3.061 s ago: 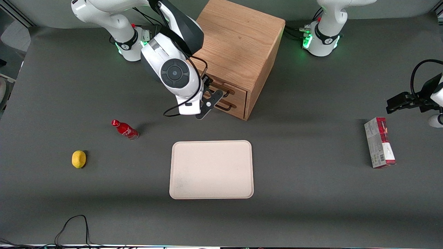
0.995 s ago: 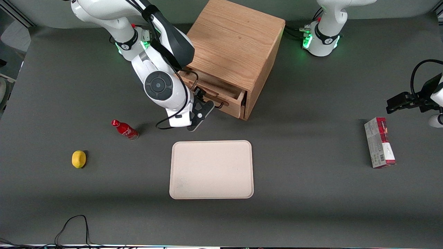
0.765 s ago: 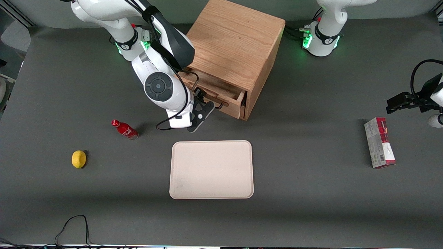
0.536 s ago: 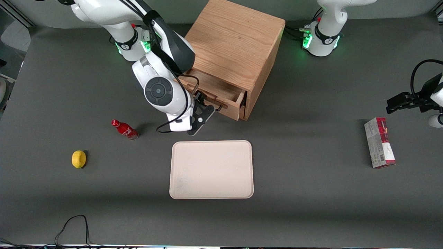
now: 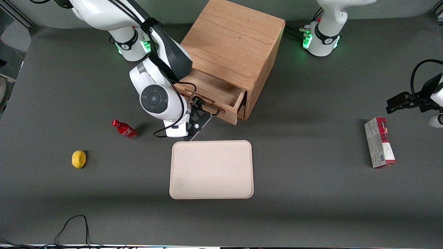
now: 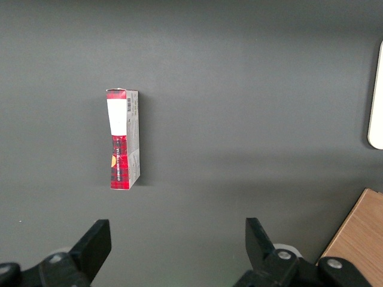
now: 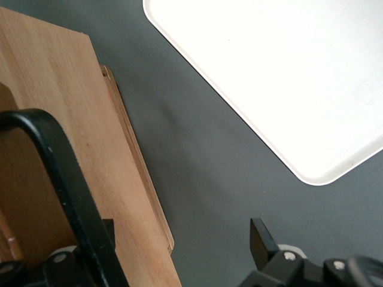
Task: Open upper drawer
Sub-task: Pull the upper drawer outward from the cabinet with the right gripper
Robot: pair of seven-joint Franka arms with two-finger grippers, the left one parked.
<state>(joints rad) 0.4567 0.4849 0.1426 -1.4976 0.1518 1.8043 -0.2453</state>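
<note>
Front view: gripper (image 5: 204, 117) at upper drawer (image 5: 214, 97), dark grey table (image 5: 311, 190).

Gripper (image 7: 179, 251) at upper drawer (image 7: 66, 137) front; black handle (image 7: 66, 179) between jaws; cream tray (image 7: 281, 72) nearby.

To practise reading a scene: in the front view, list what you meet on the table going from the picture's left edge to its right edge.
Lemon → red bottle → gripper at the upper drawer handle → tray → red and grey box.
</note>
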